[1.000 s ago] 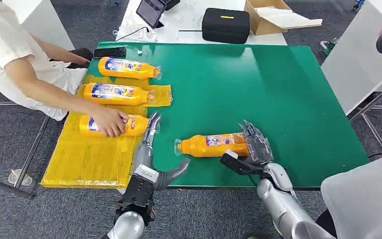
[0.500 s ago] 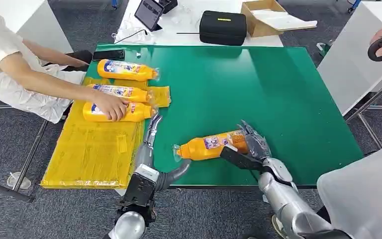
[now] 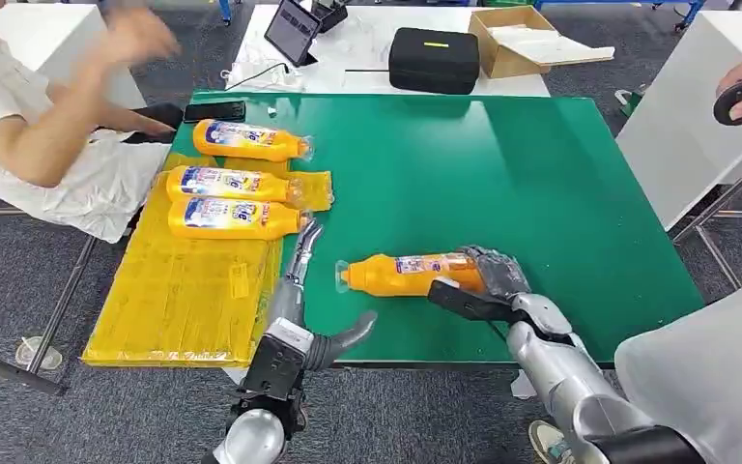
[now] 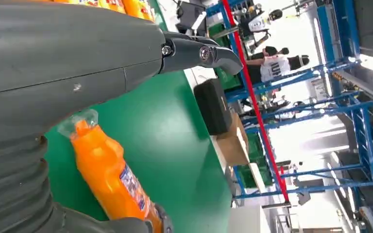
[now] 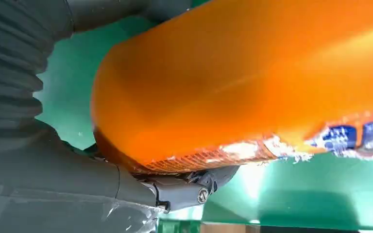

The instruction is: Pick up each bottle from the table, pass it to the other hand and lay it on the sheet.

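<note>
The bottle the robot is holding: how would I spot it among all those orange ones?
Start at the green table. Three orange bottles lie together on or beside the yellow sheet at its left edge. The bottle you want lies alone on bare green near the front edge, its base gripped by the robot's right hand.

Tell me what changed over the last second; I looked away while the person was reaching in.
The person's hand let go of the third bottle on the yellow sheet after sliding it up beside the second bottle, then lifted away. The right hand closed around the base of the bottle on the table. The left hand stayed open beside the sheet; the far bottle stayed put.
</note>
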`<state>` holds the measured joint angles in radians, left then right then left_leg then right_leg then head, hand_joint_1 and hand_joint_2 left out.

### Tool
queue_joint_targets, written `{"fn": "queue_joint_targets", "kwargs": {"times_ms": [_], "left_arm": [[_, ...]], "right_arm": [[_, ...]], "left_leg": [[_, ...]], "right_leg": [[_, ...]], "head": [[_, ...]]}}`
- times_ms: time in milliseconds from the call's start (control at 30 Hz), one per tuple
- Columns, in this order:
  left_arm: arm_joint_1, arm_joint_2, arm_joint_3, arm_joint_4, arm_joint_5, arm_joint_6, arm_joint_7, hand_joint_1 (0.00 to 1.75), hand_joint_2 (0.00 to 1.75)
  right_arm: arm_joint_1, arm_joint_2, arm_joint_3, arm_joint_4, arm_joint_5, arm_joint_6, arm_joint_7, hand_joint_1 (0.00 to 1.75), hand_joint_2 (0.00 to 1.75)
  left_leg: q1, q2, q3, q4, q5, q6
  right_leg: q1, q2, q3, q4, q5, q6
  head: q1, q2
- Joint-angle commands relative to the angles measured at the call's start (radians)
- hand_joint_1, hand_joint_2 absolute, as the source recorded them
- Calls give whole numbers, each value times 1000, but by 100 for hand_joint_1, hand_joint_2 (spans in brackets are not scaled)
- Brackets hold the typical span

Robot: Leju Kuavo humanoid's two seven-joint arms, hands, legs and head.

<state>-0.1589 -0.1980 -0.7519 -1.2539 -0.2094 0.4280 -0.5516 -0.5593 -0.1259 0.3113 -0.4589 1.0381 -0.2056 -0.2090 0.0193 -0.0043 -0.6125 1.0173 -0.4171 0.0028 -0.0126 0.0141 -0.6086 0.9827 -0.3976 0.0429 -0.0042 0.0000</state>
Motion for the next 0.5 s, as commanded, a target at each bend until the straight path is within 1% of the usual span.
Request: {"fn": "queue_joint_targets", "kwargs": {"times_ms": [33, 67, 100, 133, 333, 367, 400, 433, 467, 500], "left_arm": [[-37, 15, -25, 59, 5, -7, 5, 0, 175], [-37, 15, -25, 59, 5, -7, 5, 0, 175], [-37, 15, -25, 59, 5, -7, 5, 0, 175], [-37, 15, -25, 59, 5, -7, 5, 0, 175], [-38, 10, -21, 63, 7, -4, 4, 0, 175], [-37, 9, -19, 63, 11, -2, 2, 0, 175], [-36, 8, -18, 62, 14, -1, 1, 0, 175], [-32, 8, -13, 59, 27, -1, -7, 0, 175], [-25, 6, -3, 54, 56, -12, -11, 0, 175], [-20, 3, 8, 46, 91, -22, -22, 0, 175]], "right_arm": [[59, -26, 83, 119, 23, 33, 28, 175, 175], [59, -26, 83, 119, 23, 33, 28, 175, 175], [59, -26, 83, 119, 23, 33, 28, 175, 175], [59, -26, 83, 119, 23, 33, 28, 175, 175], [61, -30, 92, 111, 32, 30, 8, 175, 175], [66, -30, 91, 104, 26, 27, -8, 175, 175], [71, -30, 87, 96, 17, 20, -27, 175, 175], [87, -24, 53, 80, -35, 25, -91, 175, 175], [105, -19, 27, 61, -77, 17, -146, 175, 175], [117, -12, 3, 49, -115, 11, -184, 175, 175]], "left_leg": [[0, -6, 0, -2, 2, 1], [0, -9, -1, -3, 3, 2], [0, -7, 1, -2, 1, 1], [0, -8, 0, -3, 2, 2], [0, -6, 3, -2, 0, 2], [0, -8, 1, -3, 1, 2], [0, -7, 2, -2, 0, 2], [0, -6, 3, -1, 0, 2], [0, -8, 2, -3, 1, 2], [1, -6, 3, -2, 0, 2]], "right_leg": [[1, -8, 3, -3, 0, -1], [0, -10, 3, -4, 0, -1], [1, -7, 4, -3, -1, 0], [0, -9, 4, -4, 0, -1], [1, -6, 6, -3, -1, 0], [0, -8, 5, -4, -1, -1], [1, -7, 6, -3, -1, 0], [1, -6, 7, -3, -2, 0], [1, -8, 7, -4, -1, 0], [1, -6, 7, -3, -2, 1]], "head": [[0, 0], [0, 0], [0, 0], [0, 0], [0, 0], [0, 0], [0, 0], [0, 0], [0, 0], [0, 0]]}}
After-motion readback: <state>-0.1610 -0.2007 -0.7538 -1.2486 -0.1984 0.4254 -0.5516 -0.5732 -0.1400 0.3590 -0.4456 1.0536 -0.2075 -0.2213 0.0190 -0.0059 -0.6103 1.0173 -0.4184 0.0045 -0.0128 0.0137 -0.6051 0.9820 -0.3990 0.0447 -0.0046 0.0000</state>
